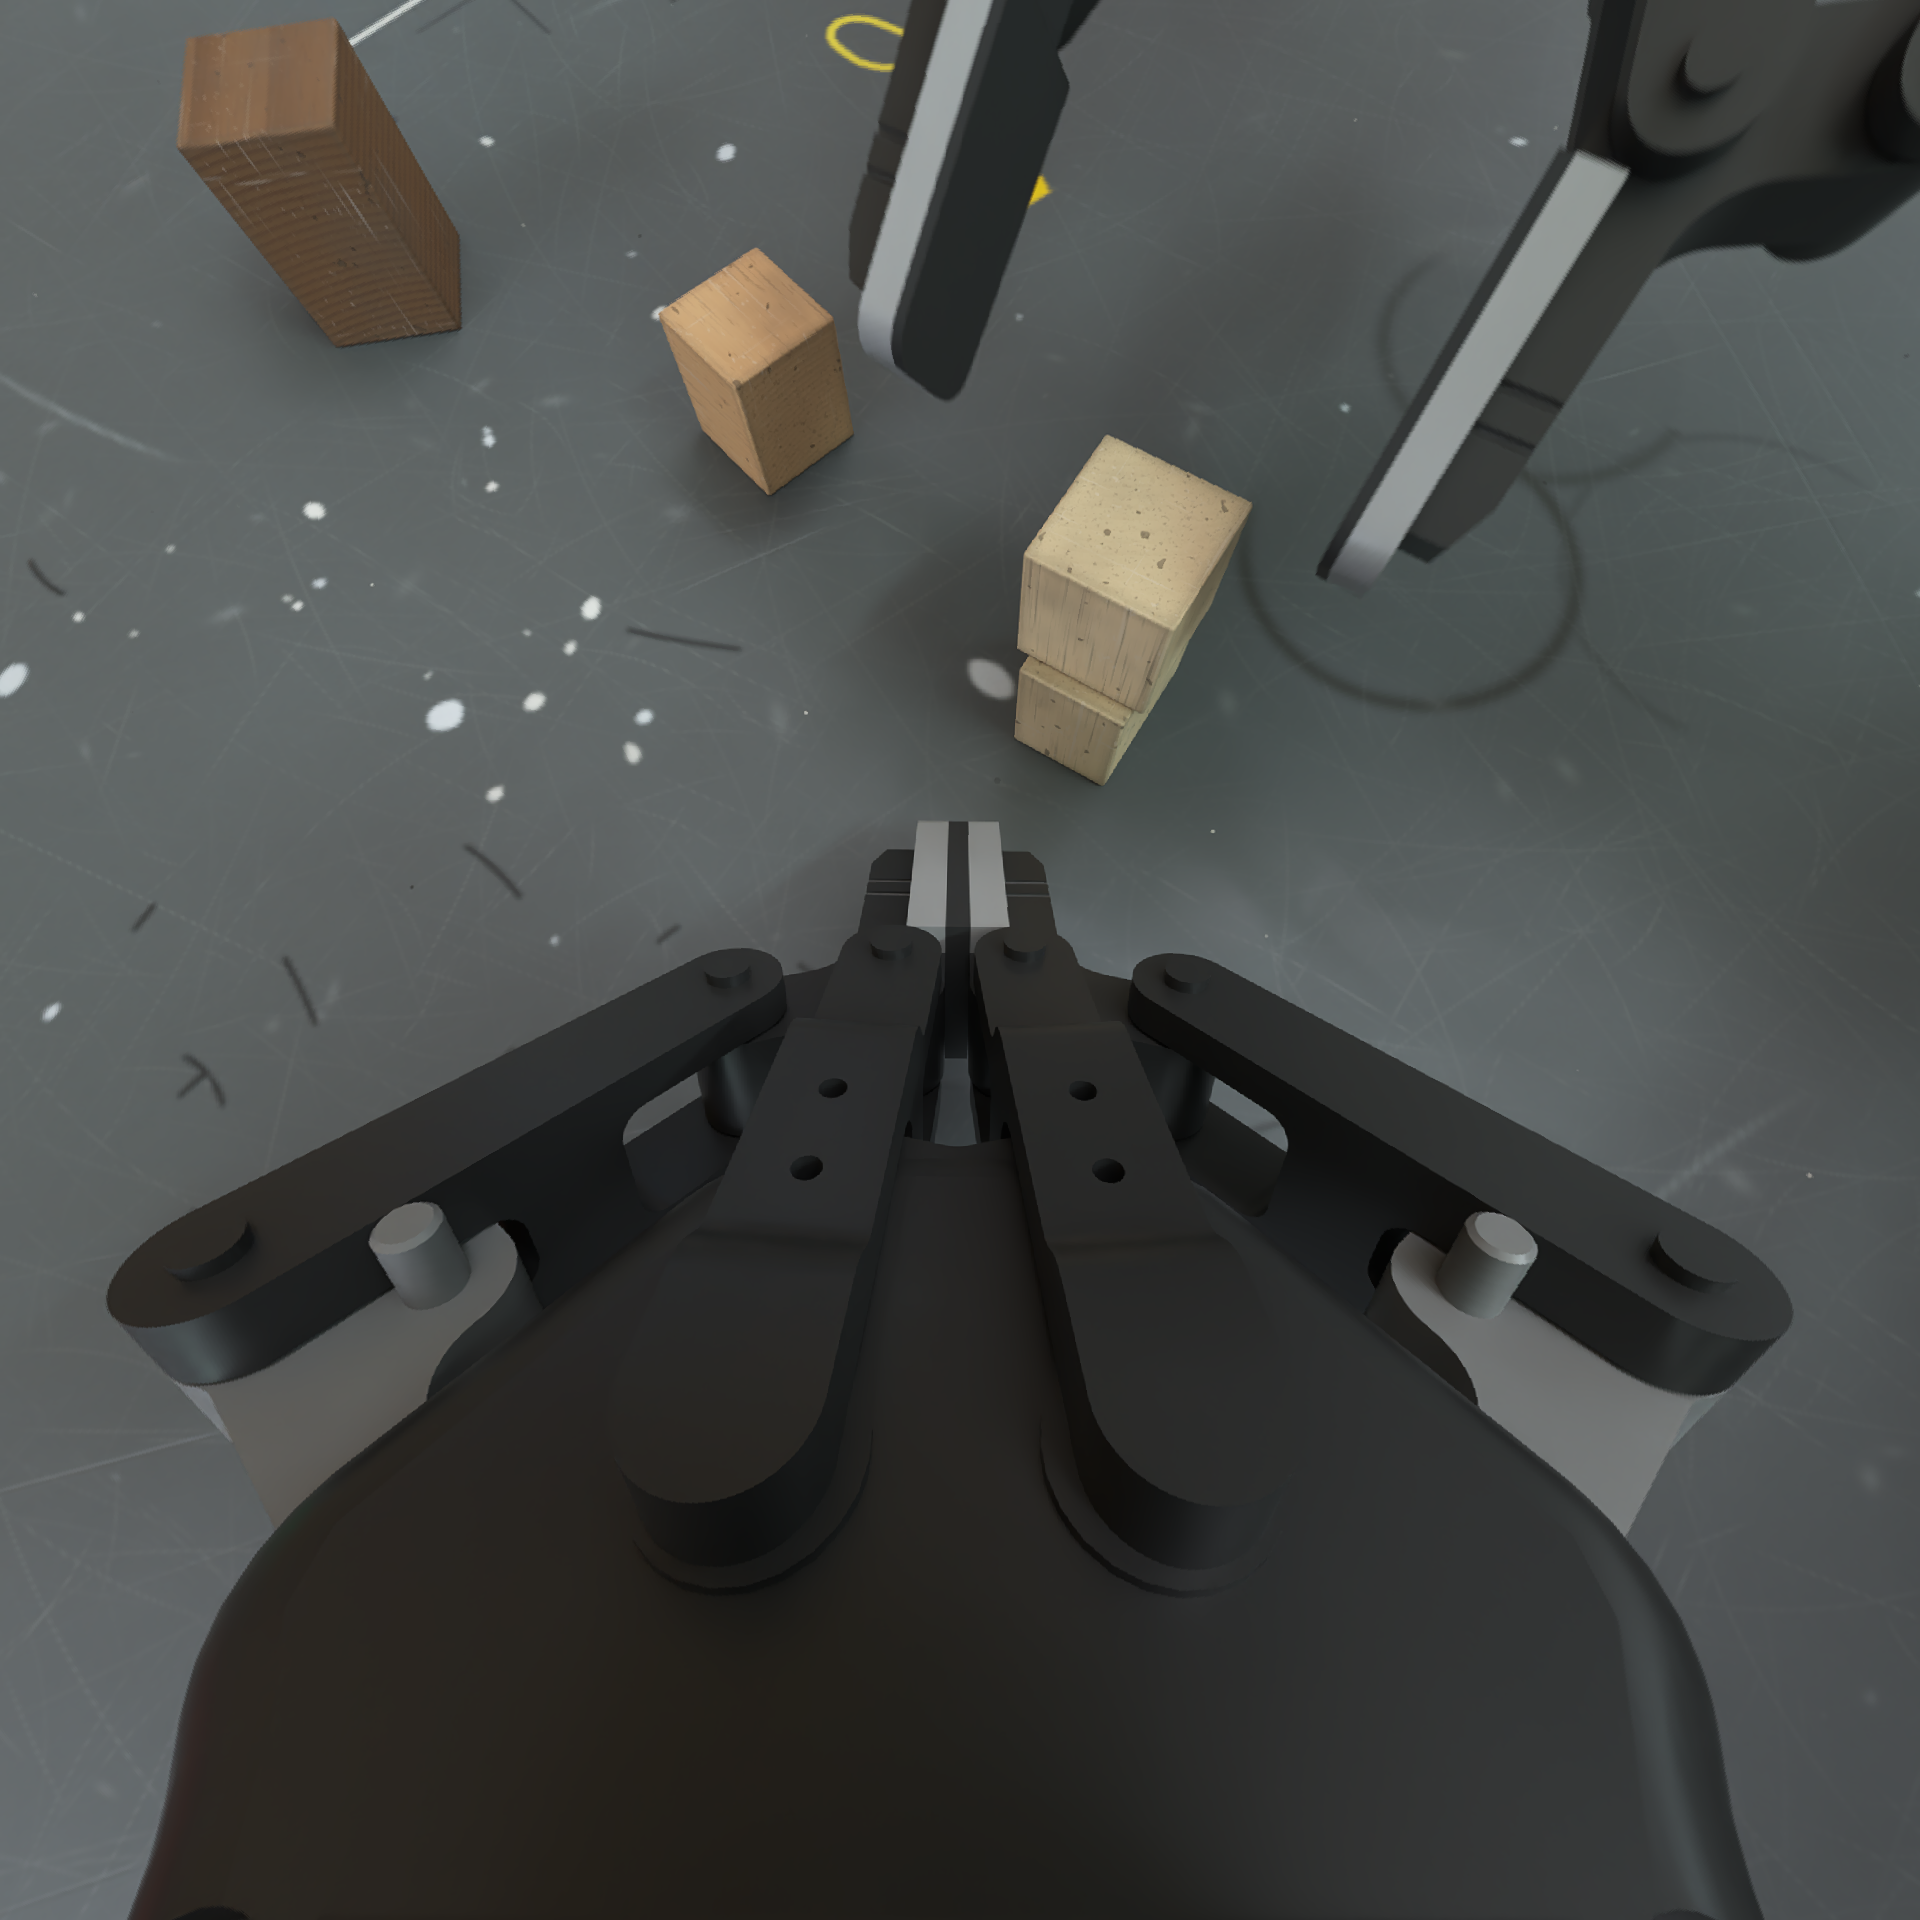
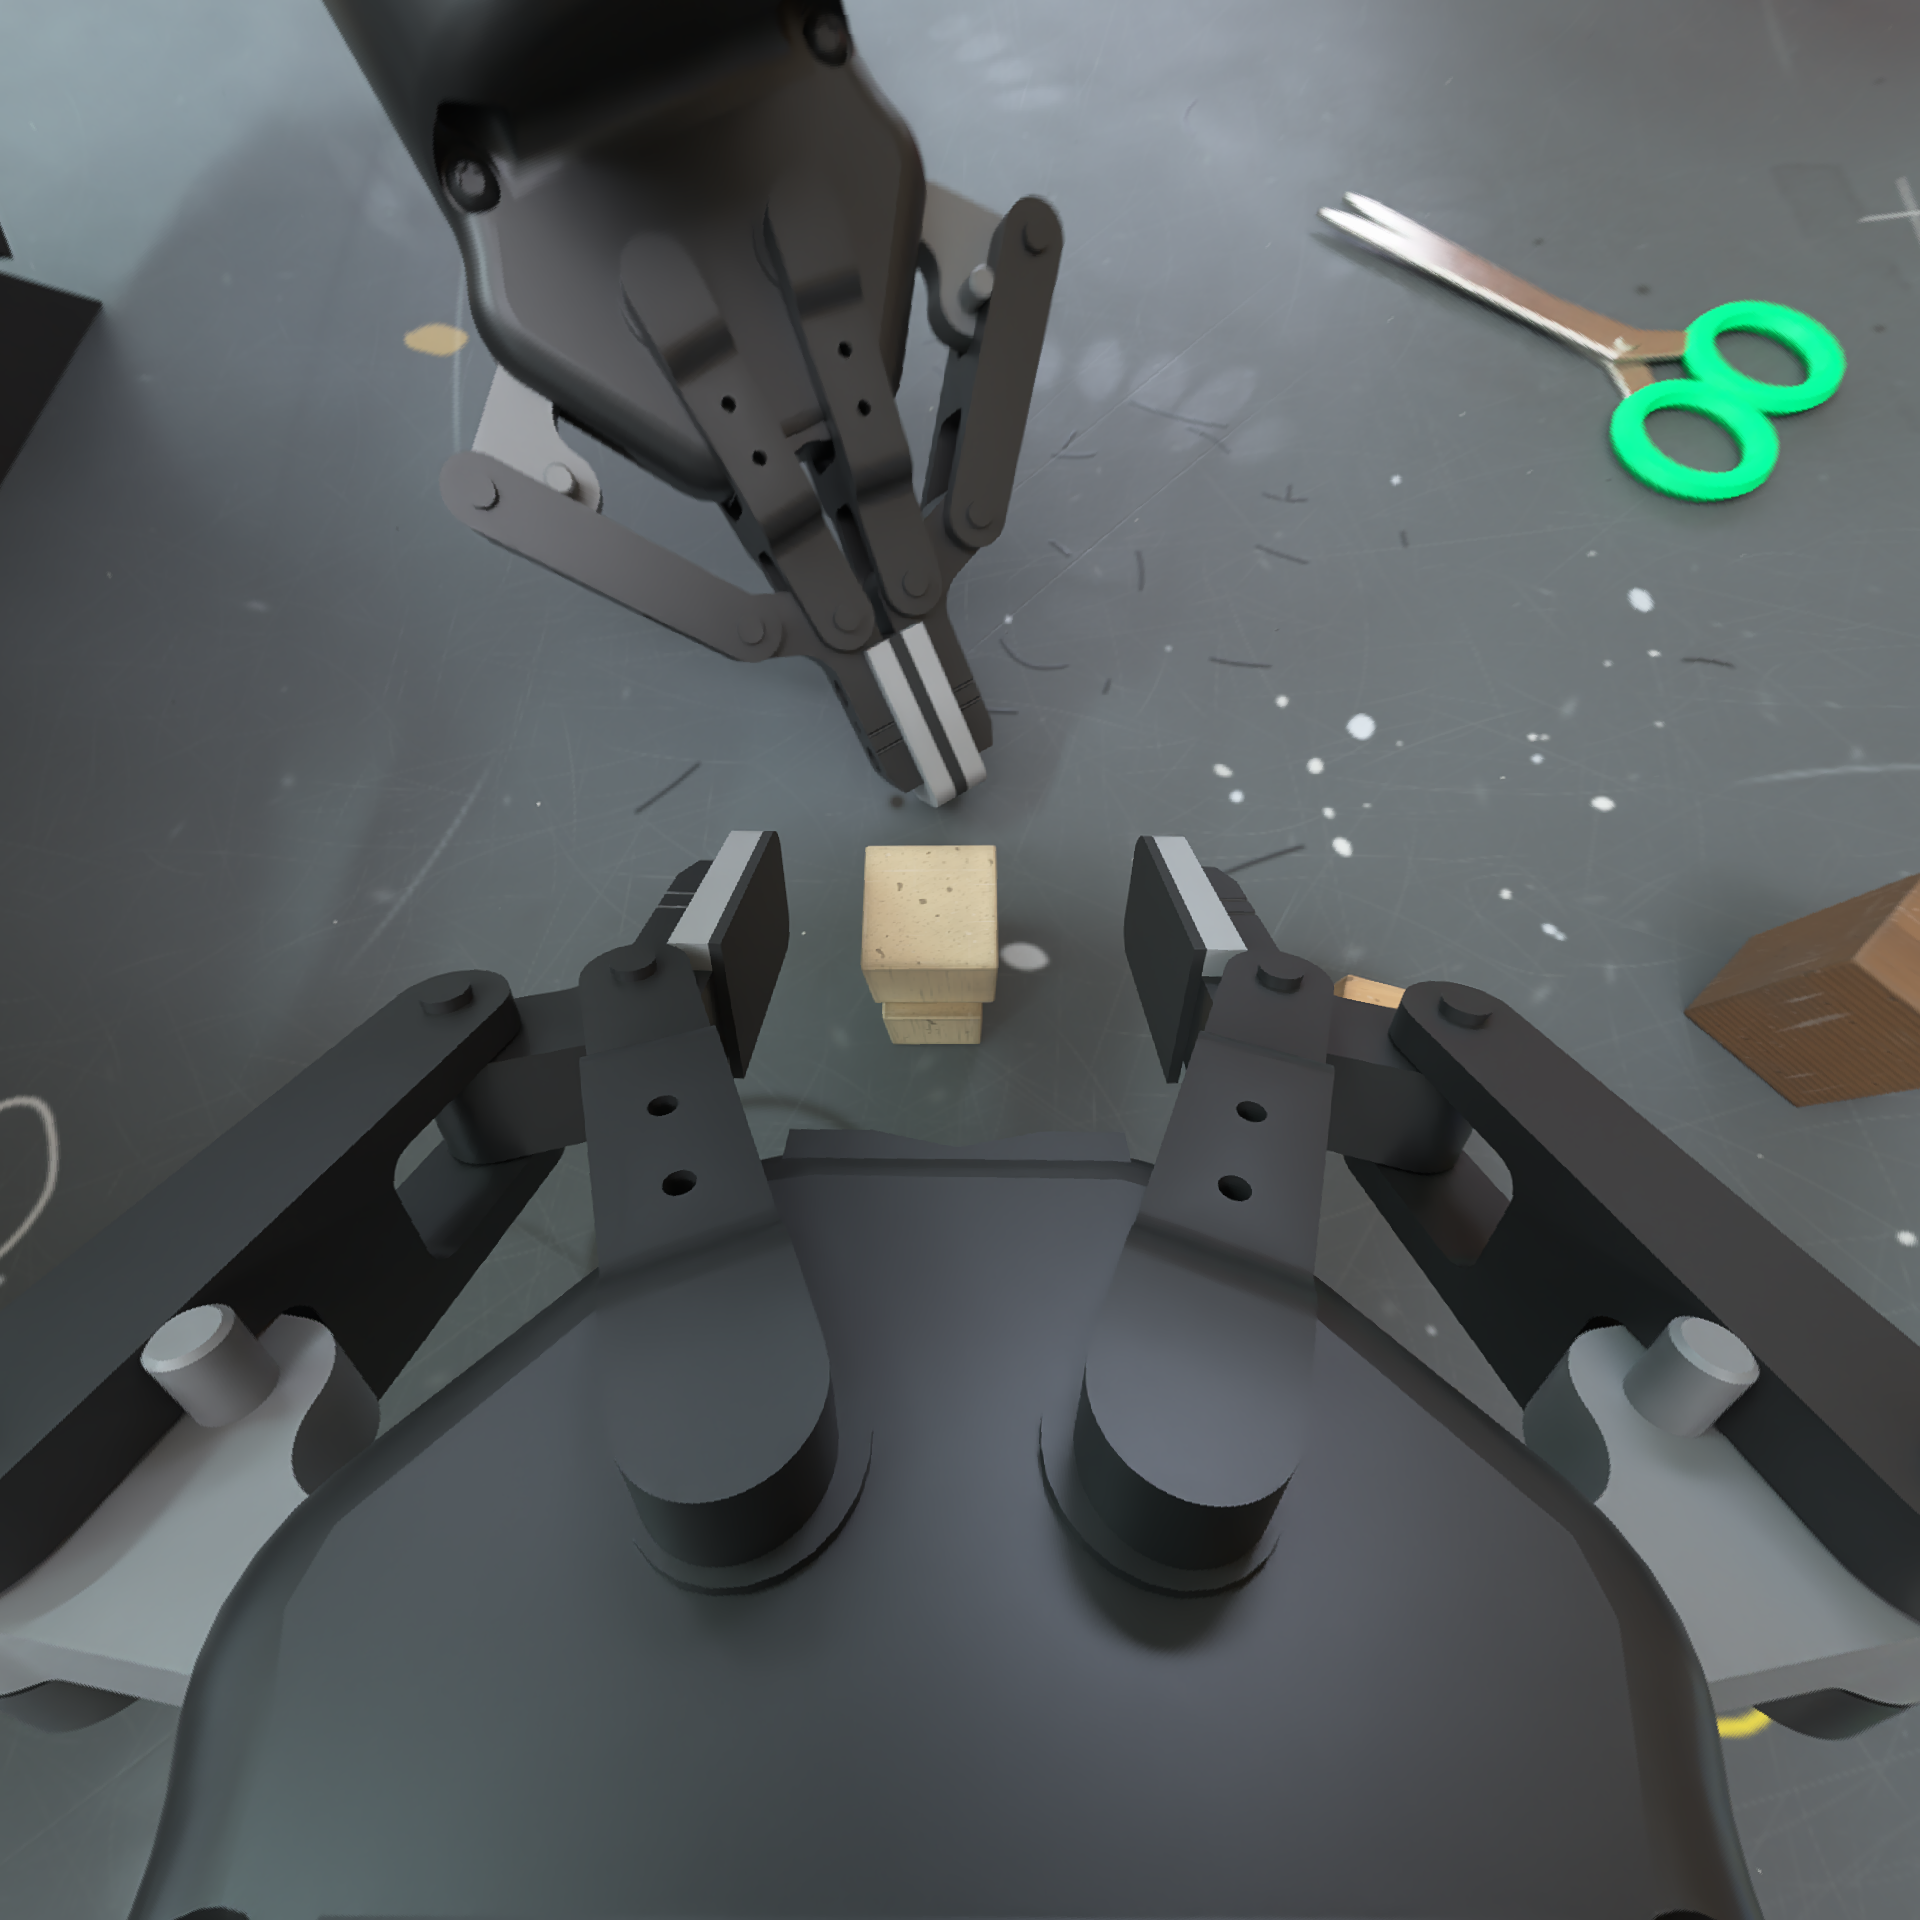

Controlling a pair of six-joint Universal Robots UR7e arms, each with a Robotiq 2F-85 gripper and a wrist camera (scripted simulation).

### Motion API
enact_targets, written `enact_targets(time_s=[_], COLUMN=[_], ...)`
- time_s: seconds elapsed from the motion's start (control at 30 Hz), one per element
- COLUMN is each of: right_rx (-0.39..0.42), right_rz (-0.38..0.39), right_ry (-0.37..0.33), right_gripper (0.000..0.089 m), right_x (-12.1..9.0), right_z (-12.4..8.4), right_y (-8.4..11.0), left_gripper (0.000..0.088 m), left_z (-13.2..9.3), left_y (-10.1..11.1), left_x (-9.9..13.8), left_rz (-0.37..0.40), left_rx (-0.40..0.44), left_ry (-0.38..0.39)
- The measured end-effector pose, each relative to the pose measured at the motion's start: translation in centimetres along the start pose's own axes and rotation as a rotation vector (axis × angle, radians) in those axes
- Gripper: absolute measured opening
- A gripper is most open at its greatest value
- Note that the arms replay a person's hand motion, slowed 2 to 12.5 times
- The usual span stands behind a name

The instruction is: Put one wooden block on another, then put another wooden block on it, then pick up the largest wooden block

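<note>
A pale wooden block (image 1: 1127,566) sits on top of a second pale block (image 1: 1070,727), a two-high stack on the dark table. The stack also shows in the right wrist view (image 2: 928,920). My right gripper (image 2: 956,935) is open and hovers above the stack, one finger on each side, apart from it; in the left wrist view (image 1: 1132,436) it hangs above the stack. My left gripper (image 1: 958,831) is shut and empty, just short of the stack. A tan block (image 1: 758,364) and a tall dark brown block (image 1: 317,182) stand apart to the left.
Green-handled scissors (image 2: 1662,374) lie at the far right in the right wrist view. The dark brown block (image 2: 1829,997) shows at the right edge there. A black object (image 2: 31,343) sits at the left edge. The table bears paint specks and scratches.
</note>
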State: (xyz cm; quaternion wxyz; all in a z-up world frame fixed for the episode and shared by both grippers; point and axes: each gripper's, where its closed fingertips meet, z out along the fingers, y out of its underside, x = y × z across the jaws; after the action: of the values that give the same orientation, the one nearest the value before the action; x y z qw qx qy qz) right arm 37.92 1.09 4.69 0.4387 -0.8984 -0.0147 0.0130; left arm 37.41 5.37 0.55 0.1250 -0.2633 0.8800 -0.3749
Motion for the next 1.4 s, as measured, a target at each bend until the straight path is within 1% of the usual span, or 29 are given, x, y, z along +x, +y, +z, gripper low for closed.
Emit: enact_targets(time_s=[0.17, 0.37, 0.5, 0.6, 0.73, 0.83, 1.1, 1.23, 1.4], right_rx=[0.076, 0.16, 0.194, 0.204, 0.193, 0.172, 0.116, 0.093, 0.063], right_rz=[0.031, 0.1, 0.15, 0.181, 0.211, 0.22, 0.192, 0.18, 0.171], right_ry=[0.034, 0.106, 0.158, 0.185, 0.219, 0.244, 0.291, 0.294, 0.274], right_gripper=[0.0585, 0.0582, 0.058, 0.058, 0.058, 0.0581, 0.0583, 0.0588, 0.0603], right_x=[1.1, 3.2, 4.6, 5.5, 6.5, 7.1, 8.3, 8.6, 8.6], right_z=[-0.9, -1.9, -2.6, -2.8, -3.0, -3.0, -2.4, -1.8, -1.0], right_y=[-0.6, -0.9, -0.5, -0.1, 0.7, 1.3, 2.1, 2.4, 2.7], left_gripper=[0.0, 0.0001, 0.0001, 0.0001, 0.0, 0.0, 0.0, 0.0, 0.0], left_z=[0.0, 0.0, 0.0, 0.0, 0.0, 0.0, 0.0, 0.0, 0.0], left_y=[0.0, 0.0, 0.0, 0.0, 0.0, 0.0, 0.0, 0.0, 0.0], left_x=[0.0, 0.0, 0.0, 0.0, 0.0, 0.0, 0.0, 0.0, 0.0], left_rz=[0.002, 0.003, 0.004, 0.004, 0.005, 0.005, 0.004, 0.004, 0.006], left_rx=[0.0, 0.0, 0.0, 0.0, 0.0, 0.0, 0.0, 0.0, 0.0], left_ry=[-0.002, -0.003, -0.004, -0.005, -0.006, -0.006, -0.006, -0.006, -0.007])
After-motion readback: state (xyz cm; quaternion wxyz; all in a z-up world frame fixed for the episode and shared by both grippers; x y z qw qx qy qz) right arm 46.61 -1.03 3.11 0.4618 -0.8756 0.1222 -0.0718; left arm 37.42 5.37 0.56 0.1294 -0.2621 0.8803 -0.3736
